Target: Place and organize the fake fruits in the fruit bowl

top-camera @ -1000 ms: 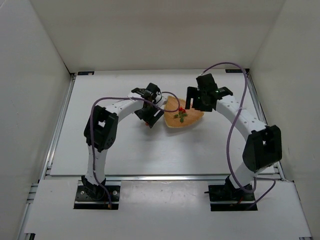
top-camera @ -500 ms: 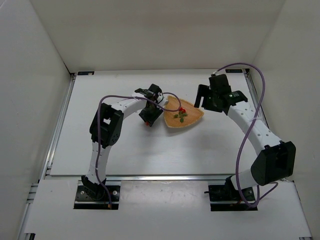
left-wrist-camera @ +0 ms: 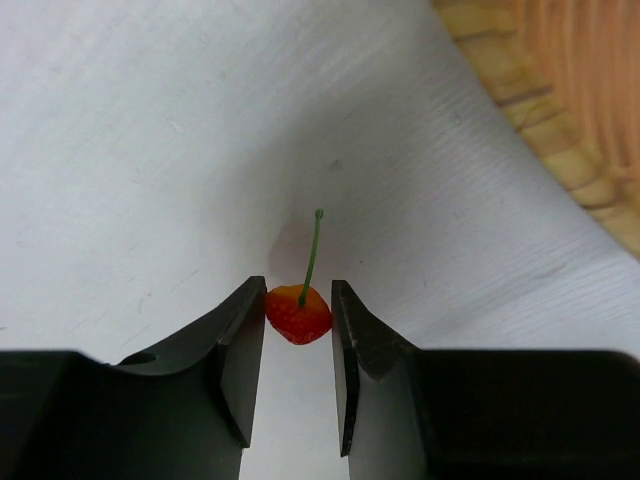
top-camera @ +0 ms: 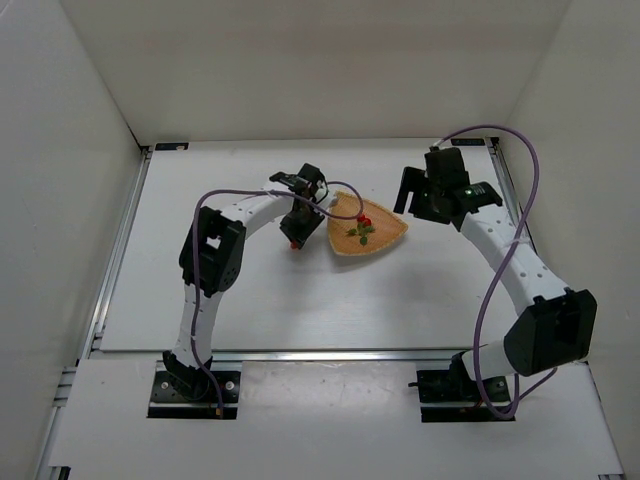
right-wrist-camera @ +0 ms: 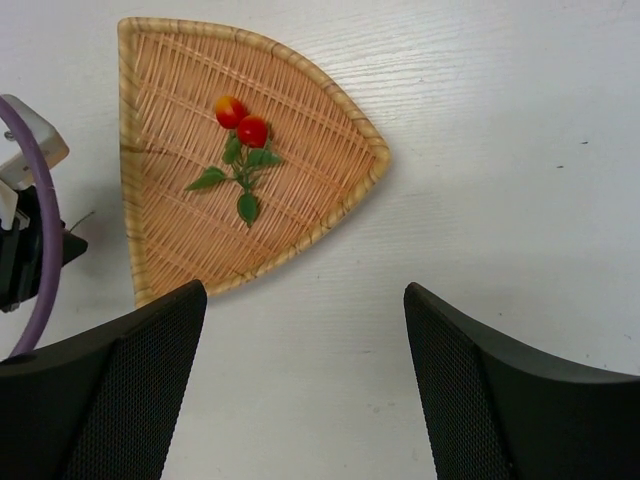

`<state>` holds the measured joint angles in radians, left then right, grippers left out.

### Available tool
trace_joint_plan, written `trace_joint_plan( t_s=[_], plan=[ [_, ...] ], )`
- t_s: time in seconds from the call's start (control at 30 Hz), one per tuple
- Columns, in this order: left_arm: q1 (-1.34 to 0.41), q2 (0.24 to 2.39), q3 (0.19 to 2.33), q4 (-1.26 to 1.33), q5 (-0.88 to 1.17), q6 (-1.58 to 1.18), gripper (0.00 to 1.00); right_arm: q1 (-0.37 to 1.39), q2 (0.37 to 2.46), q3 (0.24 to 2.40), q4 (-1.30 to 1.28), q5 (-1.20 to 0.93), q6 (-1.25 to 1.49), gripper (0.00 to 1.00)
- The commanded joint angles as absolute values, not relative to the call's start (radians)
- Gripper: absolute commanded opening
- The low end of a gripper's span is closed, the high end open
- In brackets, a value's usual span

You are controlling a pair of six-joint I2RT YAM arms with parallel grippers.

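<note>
Left wrist view: left gripper (left-wrist-camera: 299,300) pinches a stray cherry (left-wrist-camera: 298,316) beside the bowl (left-wrist-camera: 575,170); two cherries (right-wrist-camera: 242,122) lie inside it; right gripper (right-wrist-camera: 302,300) gapes empty.

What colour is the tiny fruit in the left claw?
The fruit is red-orange, green-stemmed; clearest in the left wrist view.

White table (top-camera: 250,300), plain white walls (top-camera: 320,60), seemingly metal rails (top-camera: 120,250) edging it
</note>
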<state>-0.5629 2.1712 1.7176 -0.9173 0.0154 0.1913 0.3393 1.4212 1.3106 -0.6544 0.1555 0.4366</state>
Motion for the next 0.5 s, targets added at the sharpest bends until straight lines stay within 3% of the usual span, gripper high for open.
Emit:
trace_joint_plan(
  t_s=[0.0, 0.17, 0.47],
  plan=[
    [-0.583, 2.071, 1.818, -0.954, -0.011, 0.196, 0.24, 0.318, 1.355, 1.312, -0.658, 0.169, 0.425, 0.84],
    [-0.67, 2.046, 1.945, -0.928, -0.078, 0.207, 0.24, 0.285, 1.309, 1.27, -0.658, 0.169, 0.434, 0.84],
    [-0.741, 2.212, 2.098, -0.896, 0.041, 0.229, 0.32, 0.216, 1.252, 1.226, -0.679, 0.16, 0.433, 0.82]
  ],
)
